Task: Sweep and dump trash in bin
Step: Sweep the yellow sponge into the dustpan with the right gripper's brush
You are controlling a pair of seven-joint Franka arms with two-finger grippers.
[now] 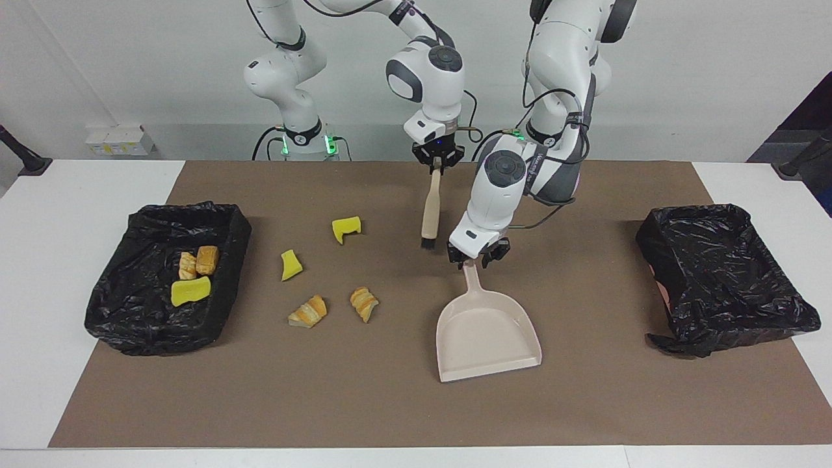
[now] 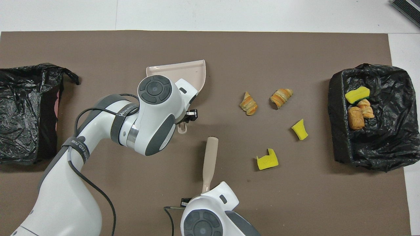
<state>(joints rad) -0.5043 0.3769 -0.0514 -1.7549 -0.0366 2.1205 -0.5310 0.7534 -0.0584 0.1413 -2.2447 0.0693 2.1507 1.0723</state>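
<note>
Several trash scraps lie on the brown mat: two yellow sponge chunks (image 1: 346,227) (image 1: 291,265) and two croissant pieces (image 1: 309,312) (image 1: 364,303). The beige dustpan (image 1: 487,331) lies flat beside them, toward the left arm's end, its mouth pointing away from the robots. My left gripper (image 1: 478,255) is down at the tip of the dustpan's handle (image 1: 472,276), closing on it. My right gripper (image 1: 437,161) is shut on the beige brush (image 1: 430,208), which hangs with its bristles just above the mat, beside the left wrist.
A black-lined bin (image 1: 130,325) at the right arm's end holds one sponge chunk and two bread pieces (image 1: 195,273). A second black-lined bin (image 1: 721,279) stands at the left arm's end. The left arm covers part of the dustpan in the overhead view.
</note>
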